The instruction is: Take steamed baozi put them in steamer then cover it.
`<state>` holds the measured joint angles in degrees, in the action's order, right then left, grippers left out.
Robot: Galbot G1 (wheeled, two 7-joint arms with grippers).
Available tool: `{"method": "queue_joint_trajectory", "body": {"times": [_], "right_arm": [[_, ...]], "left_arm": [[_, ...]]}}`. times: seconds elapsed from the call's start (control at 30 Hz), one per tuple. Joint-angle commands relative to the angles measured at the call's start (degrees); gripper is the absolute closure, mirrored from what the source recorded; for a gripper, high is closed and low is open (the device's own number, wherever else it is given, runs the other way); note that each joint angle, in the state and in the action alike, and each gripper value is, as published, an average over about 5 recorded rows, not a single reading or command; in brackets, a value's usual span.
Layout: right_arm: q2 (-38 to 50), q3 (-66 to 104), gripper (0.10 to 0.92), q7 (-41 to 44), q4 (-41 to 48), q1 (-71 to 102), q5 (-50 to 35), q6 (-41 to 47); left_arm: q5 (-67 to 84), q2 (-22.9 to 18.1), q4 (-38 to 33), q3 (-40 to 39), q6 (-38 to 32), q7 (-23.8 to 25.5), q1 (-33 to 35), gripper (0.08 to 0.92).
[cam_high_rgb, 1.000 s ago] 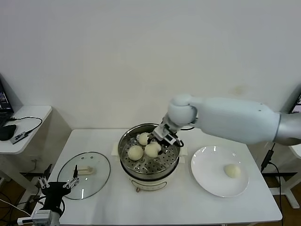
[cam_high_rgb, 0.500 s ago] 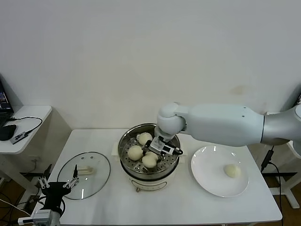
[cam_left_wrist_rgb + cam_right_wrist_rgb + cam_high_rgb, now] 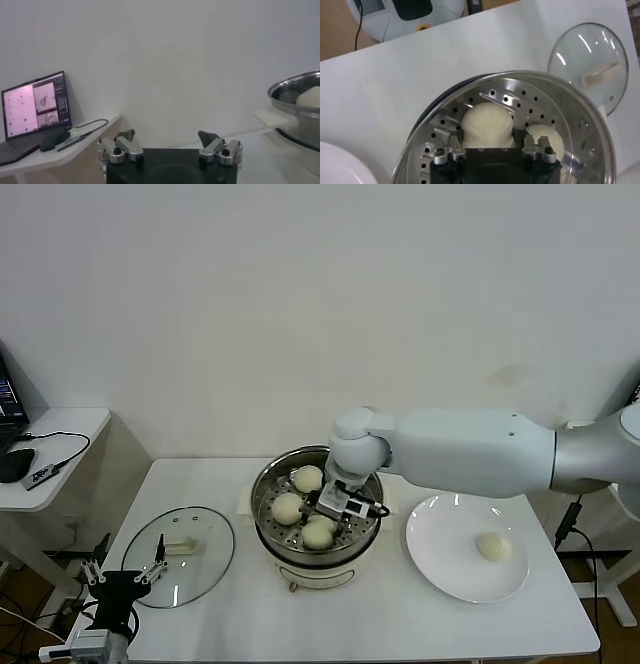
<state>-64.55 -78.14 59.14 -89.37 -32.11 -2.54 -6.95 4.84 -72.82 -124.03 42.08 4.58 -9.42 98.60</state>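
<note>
Steamer (image 3: 268, 484) is the landmark: three buns lie on its holed floor, and the right gripper (image 3: 331, 506) hangs inside it over the front bun (image 3: 318, 535), fingers (image 3: 454, 146) set either side of that bun; whether they pinch it I cannot tell. One bun (image 3: 492, 546) waits on the plate (image 3: 440, 574) right of the steamer, nearer this arm. Lid (image 3: 178, 556) lies left of the steamer, beside the idle left gripper (image 3: 125, 577), fingers spread.
</note>
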Motion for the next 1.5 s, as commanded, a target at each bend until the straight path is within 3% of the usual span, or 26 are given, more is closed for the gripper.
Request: {"method": "queue_joint_trajectory", "body": {"times": [0.03,0.3,0.63,1.03,1.3,1.5], "right_arm": [[0.09,-0.19,0.372,0.15,-0.21,-0.51,-0.49,-0.65],[1.98,0.61,0.210,-0.14,-1.33,-2.44,-2.43,0.29],[9.22,5.13,0.203,-0.11,-0.27,-4.91,-3.20,5.49],[28.11,7.25,0.203,2.20,-1.20,-3.82,-7.80,20.90],[39.58,16.60,0.203,3.90,0.56,9.69,-0.51,22.54],[43.35,28.52,0.203,5.24,1.97,24.76,5.52,21.96]], "left_arm": [[-0.02,0.01,0.03,-0.05,0.05,0.04,-0.06,0.177],[-0.01,0.40,0.13,0.07,0.06,0.19,-0.16,0.177],[0.01,1.20,-0.01,0.31,0.08,0.33,-0.31,0.177],[-0.25,3.34,1.08,-1.29,0.31,0.83,-1.68,0.177],[-0.11,4.74,1.98,-2.21,0.06,1.49,-2.50,0.177],[-0.38,5.20,2.92,-2.73,0.11,1.74,-3.08,0.177]]}}
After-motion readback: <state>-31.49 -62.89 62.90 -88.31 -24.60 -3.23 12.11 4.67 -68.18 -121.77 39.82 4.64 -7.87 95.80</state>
